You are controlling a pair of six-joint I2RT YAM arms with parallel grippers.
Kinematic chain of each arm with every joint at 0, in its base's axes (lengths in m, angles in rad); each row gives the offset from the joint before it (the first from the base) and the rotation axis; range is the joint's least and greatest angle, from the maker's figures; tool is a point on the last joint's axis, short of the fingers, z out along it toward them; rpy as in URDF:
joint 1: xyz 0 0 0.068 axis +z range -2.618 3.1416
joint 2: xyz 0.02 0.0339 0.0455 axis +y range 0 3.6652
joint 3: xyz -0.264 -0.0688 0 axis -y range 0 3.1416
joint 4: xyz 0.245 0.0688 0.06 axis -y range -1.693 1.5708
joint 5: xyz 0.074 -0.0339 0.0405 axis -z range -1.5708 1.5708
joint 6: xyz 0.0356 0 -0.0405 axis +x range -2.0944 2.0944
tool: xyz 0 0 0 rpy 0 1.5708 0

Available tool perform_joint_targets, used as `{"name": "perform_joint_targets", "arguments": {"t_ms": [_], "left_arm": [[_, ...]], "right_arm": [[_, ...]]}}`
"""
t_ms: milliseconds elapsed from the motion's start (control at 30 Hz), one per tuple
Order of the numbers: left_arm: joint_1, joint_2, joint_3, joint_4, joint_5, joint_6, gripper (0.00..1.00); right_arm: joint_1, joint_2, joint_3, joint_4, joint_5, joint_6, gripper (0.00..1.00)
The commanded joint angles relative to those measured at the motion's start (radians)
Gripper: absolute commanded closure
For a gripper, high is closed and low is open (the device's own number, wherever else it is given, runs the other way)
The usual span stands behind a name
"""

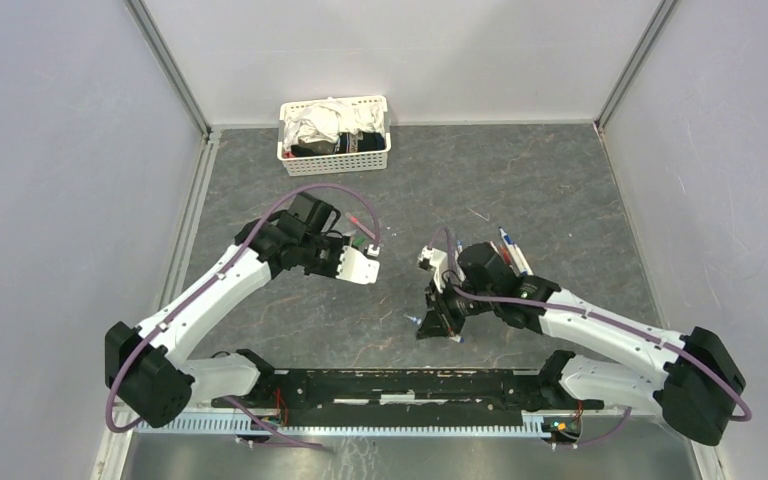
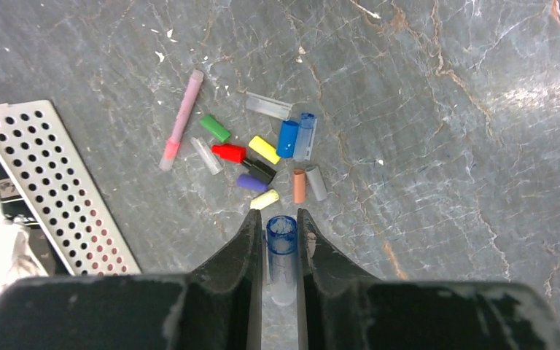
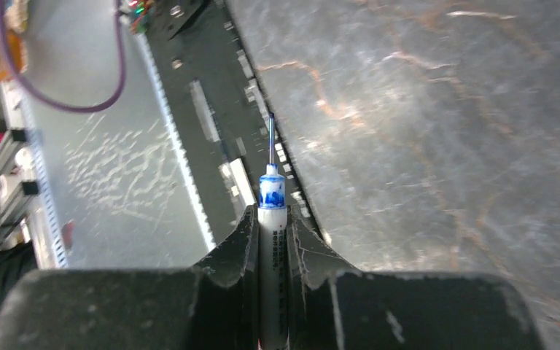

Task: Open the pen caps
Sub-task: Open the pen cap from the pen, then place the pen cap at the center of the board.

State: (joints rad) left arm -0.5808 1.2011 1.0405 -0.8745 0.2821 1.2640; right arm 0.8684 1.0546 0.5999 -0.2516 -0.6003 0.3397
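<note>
- Blue-tinted clear cap [image 2: 282,251] sits clamped between the left fingers [image 2: 250,244], which are nearly closed around it; its lower end shows in the gap between them.
- White pen [image 3: 271,219], its blue tip bare, is gripped by the right fingers [image 3: 242,244], narrowly parted on the barrel; its rear is cut off.
- Loose caps [image 2: 264,149] lie on the surface [image 2: 445,146] just beyond the left fingertips, a pink pen [image 2: 181,120] beside them.

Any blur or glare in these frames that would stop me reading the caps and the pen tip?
Left wrist: the loose caps are sharp; mild glare on the table at right. Right wrist: the pen in the right gripper is crisp, background smeared and soft. Top view: evenly lit, caps too small to read.
</note>
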Motion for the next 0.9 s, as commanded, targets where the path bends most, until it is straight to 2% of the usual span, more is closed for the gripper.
{"name": "perform_joint_targets", "arguments": {"t_ms": [0, 100, 200, 467, 600, 767, 867], "left_arm": [[-0.008, 0.048, -0.009, 0.039, -0.021, -0.095, 0.98], [-0.008, 0.173, 0.042, 0.029, -0.042, -0.150, 0.98], [-0.009, 0.290, 0.107, 0.044, -0.061, -0.203, 0.98], [-0.008, 0.442, 0.077, 0.283, -0.108, -0.241, 0.96], [-0.011, 0.479, 0.034, 0.374, -0.136, -0.244, 0.86], [-0.011, 0.506, 0.023, 0.394, -0.165, -0.259, 0.76], [-0.012, 0.512, 0.018, 0.395, -0.173, -0.270, 0.66]], "right_arm": [[-0.083, 0.063, 0.085, -0.070, 0.196, -0.086, 1.00], [-0.185, 0.142, 0.117, -0.083, 0.433, -0.080, 1.00], [-0.229, 0.212, 0.124, -0.004, 0.575, -0.085, 1.00], [-0.252, 0.438, 0.200, 0.196, 0.633, -0.058, 1.00], [-0.250, 0.521, 0.239, 0.239, 0.661, -0.044, 1.00], [-0.251, 0.576, 0.246, 0.281, 0.746, -0.043, 0.94], [-0.251, 0.598, 0.238, 0.294, 0.783, -0.042, 0.88]]}}
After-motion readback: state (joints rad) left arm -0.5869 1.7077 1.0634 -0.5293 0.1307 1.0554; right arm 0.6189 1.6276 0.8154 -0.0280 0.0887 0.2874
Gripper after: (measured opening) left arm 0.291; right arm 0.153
